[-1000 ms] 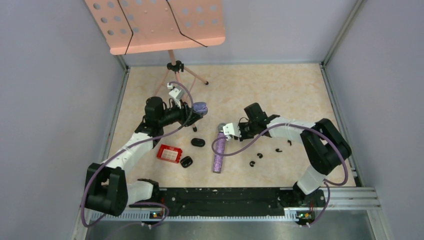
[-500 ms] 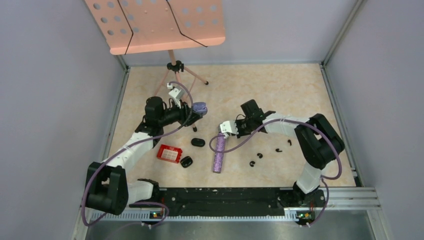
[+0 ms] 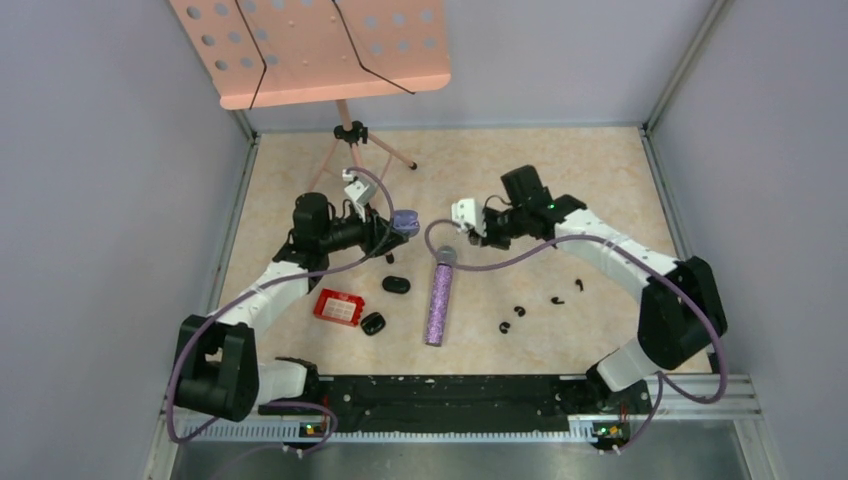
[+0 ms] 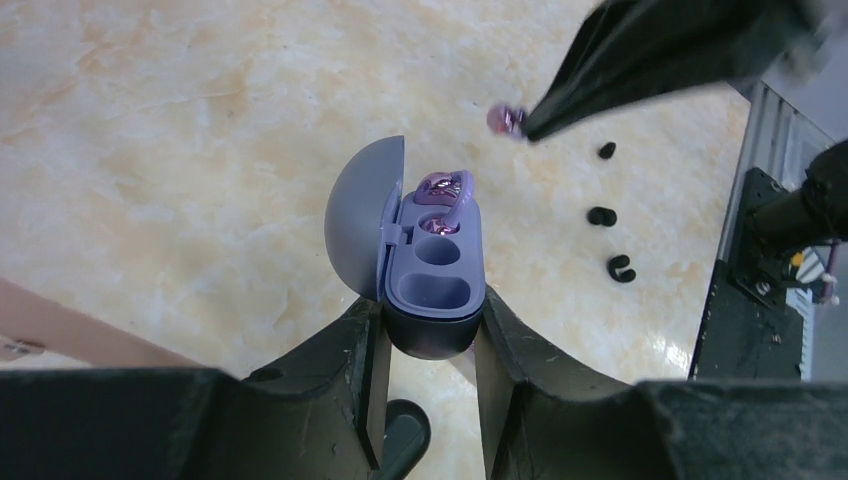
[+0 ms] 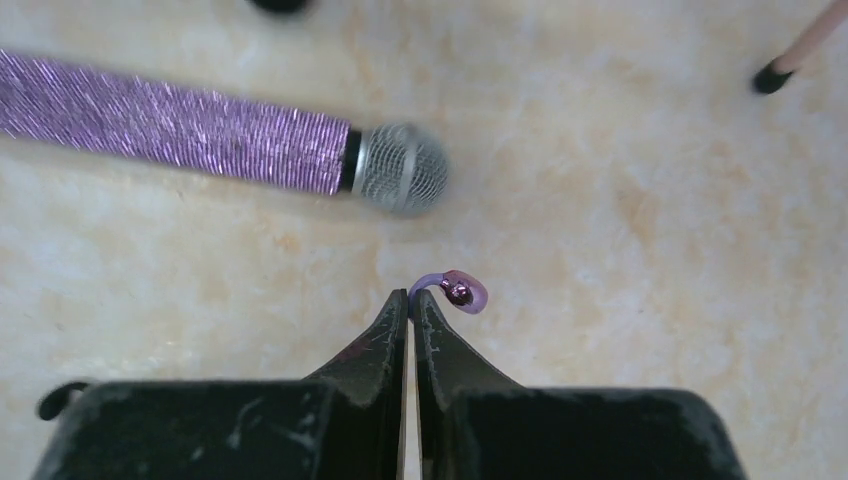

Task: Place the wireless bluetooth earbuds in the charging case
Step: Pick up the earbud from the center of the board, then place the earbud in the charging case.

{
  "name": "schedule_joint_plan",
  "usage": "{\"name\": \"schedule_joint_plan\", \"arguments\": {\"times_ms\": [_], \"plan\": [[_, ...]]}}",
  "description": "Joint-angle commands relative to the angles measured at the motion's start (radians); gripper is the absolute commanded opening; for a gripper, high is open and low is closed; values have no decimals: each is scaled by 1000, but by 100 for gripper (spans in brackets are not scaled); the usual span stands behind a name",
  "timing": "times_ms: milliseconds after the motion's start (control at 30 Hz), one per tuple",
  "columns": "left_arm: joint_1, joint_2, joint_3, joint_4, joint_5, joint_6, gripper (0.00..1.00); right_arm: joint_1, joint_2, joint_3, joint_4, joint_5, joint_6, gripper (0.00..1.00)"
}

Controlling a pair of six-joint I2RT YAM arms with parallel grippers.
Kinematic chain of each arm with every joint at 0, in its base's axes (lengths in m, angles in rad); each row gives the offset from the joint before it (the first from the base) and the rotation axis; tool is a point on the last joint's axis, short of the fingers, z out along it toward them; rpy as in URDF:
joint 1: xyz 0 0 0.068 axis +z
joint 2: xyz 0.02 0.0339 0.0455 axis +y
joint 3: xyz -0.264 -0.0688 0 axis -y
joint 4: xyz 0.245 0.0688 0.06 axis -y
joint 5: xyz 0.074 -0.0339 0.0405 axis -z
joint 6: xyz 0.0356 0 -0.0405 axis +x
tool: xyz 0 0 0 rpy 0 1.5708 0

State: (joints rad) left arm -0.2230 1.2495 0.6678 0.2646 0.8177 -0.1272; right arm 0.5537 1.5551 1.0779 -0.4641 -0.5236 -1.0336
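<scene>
My left gripper [image 4: 432, 308] is shut on the base of a pale purple charging case [image 4: 432, 270] and holds it above the table with its lid open. One purple earbud [image 4: 445, 188] sits in the case's far slot; the near slots are bare. My right gripper [image 5: 411, 297] is shut on the thin stem of a second purple earbud [image 5: 462, 292], raised off the table. In the left wrist view this held earbud [image 4: 505, 120] hangs just beyond the case, to its right. From above, the case [image 3: 404, 219] and right gripper [image 3: 452, 218] are close together. Black earbuds [image 3: 519, 310] lie on the table.
A glittery purple microphone [image 3: 438, 300] lies mid-table, its head [image 5: 400, 168] just ahead of my right fingers. Two black cases [image 3: 396, 285] [image 3: 373, 323] and a red box [image 3: 338, 307] lie at the left. A pink music stand [image 3: 310, 45] stands at the back on its tripod [image 3: 352, 135].
My right gripper shut on the purple earbud beside the microphone head, then lifted it up and back toward the case. The left gripper with the case shifted slightly.
</scene>
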Motion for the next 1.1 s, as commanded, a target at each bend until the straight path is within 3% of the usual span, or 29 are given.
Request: {"name": "schedule_joint_plan", "arguments": {"times_ms": [0, 233, 467, 700, 1067], "plan": [[3, 26, 27, 112, 162, 100, 0, -54, -82, 198, -155, -261, 231, 0], [-24, 99, 88, 142, 324, 231, 0, -84, 12, 420, -306, -555, 480, 0], [-59, 134, 112, 90, 421, 396, 0, -79, 59, 465, -290, -731, 658, 0], [-99, 114, 134, 43, 459, 424, 0, -15, 33, 402, -115, -784, 813, 0], [-163, 76, 161, 42, 459, 379, 0, 29, 27, 383, -58, -753, 842, 0]]}}
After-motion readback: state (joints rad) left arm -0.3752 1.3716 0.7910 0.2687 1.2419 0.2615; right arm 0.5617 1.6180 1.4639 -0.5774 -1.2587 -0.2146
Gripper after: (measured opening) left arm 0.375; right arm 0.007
